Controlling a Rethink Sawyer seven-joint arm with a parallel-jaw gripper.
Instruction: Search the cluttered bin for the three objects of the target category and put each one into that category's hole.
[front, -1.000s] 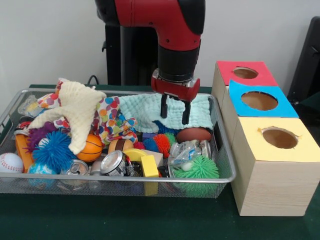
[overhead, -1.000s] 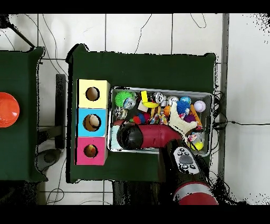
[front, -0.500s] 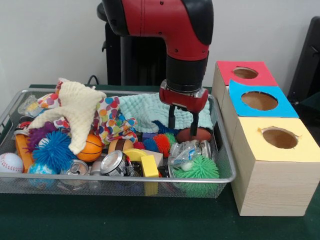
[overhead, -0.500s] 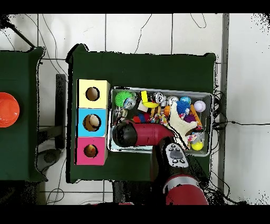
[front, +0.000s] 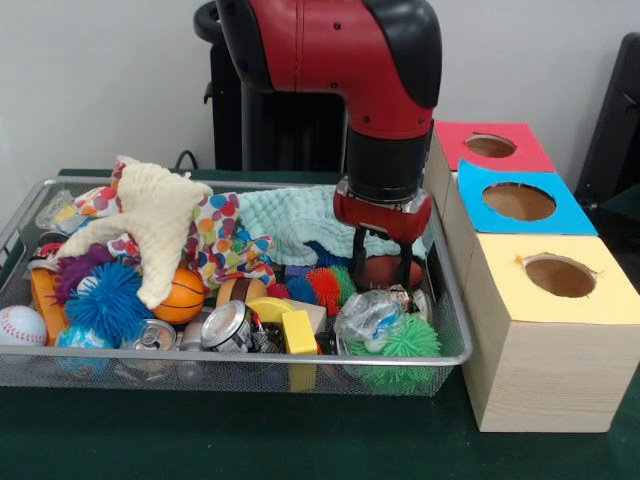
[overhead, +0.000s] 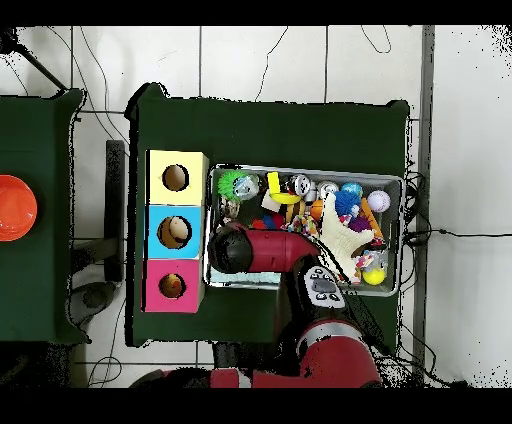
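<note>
The wire mesh bin (front: 250, 355) is full of clutter. A pale yellow waffle cloth (front: 150, 215) lies on top at its left, and also shows in the overhead view (overhead: 338, 232). A mint green waffle cloth (front: 285, 222) lies along the far side, partly behind the arm. I see a third cloth, a polka-dot one. My gripper (front: 381, 262) is open and low at the bin's right end. Its fingers stand on either side of a brown toy football (front: 385, 272), in front of the mint cloth. The red-topped hole (front: 490, 146) is on the farthest box (overhead: 171, 286). In the overhead view the arm hides the gripper.
A polka-dot cloth (front: 225, 240), spiky balls (front: 105, 300), a green spiky ball (front: 400, 345), drink cans (front: 228, 325), a baseball (front: 20, 325) and a small basketball (front: 183, 292) fill the bin. Blue-topped (front: 518, 201) and yellow-topped (front: 560, 276) holes are nearer than the red one.
In the front view my gripper has moved right and down, from over the mint cloth to around the brown football. The green spiky ball and plastic wrap shifted slightly.
</note>
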